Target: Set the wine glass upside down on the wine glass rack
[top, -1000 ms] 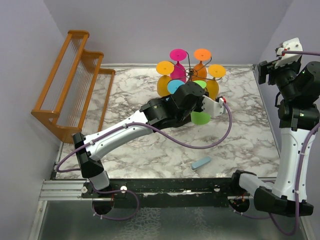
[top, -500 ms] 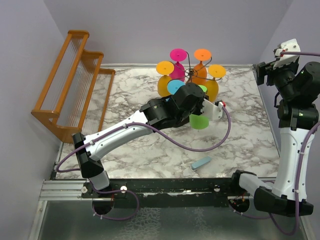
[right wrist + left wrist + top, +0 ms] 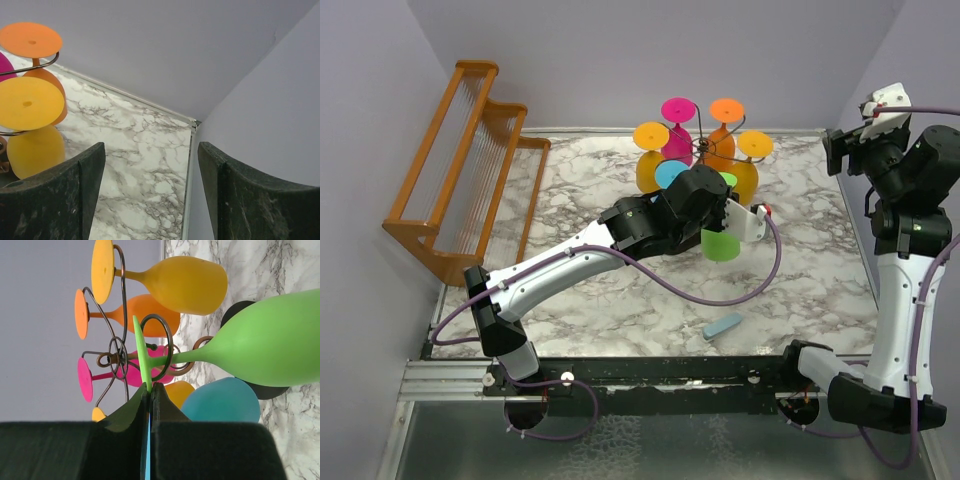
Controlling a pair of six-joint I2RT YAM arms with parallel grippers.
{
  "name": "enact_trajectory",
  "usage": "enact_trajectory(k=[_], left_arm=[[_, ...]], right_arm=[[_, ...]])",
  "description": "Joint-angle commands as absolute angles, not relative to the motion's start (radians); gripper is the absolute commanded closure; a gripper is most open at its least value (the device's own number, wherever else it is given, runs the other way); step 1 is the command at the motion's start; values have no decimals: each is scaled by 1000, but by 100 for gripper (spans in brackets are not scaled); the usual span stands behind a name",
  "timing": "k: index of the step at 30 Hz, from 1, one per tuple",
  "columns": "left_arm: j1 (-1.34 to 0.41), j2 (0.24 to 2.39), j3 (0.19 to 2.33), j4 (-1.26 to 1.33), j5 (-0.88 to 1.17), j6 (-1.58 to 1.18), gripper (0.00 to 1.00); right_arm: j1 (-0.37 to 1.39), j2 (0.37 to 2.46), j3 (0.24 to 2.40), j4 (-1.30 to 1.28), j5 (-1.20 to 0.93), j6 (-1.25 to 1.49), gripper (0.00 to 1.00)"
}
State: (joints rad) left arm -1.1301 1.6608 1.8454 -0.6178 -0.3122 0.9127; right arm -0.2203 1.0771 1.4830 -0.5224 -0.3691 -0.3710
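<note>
- The wine glass rack (image 3: 700, 148) stands at the far middle of the marble table (image 3: 620, 290).
- Five glasses hang from it with feet up and bowls down: a magenta glass (image 3: 677, 110), an orange glass (image 3: 725, 110), a right yellow glass (image 3: 755, 143), a left yellow glass (image 3: 650, 135) and a blue glass (image 3: 670, 173).
- The green wine glass (image 3: 270, 347) is at the rack's near side, off the table.
- The left gripper (image 3: 150, 387) is clamped tight on the rim of its flat foot.
- Its long axis slants, with the foot up by the rack's hub and the bowl lower, toward the arms.
- In the left wrist view its stem crosses a wire ring; I cannot tell whether it rests there.
- The right gripper (image 3: 151, 150) is raised at the table's right edge, jaws wide apart.
</note>
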Motion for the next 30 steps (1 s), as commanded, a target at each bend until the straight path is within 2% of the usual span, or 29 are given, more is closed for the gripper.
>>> enact_trajectory(k=[1,17,25,30], left_arm=[[-1134,1639,1868,-634,-250,899,100],[-1135,1655,1874,-601,-241,887,100],[-1134,1659,1879,-580,-249,883,100],[-1135,1665,1886,-586,-239,866,100]], right_arm=[[-226,1073,1465,-521,-387,-395,24],[-227,1103,1392,-490,-374,-445,14],[-227,1103,1320,-470,-511,-507,6],[-227,1066,1232,-418,-587,-479,4]])
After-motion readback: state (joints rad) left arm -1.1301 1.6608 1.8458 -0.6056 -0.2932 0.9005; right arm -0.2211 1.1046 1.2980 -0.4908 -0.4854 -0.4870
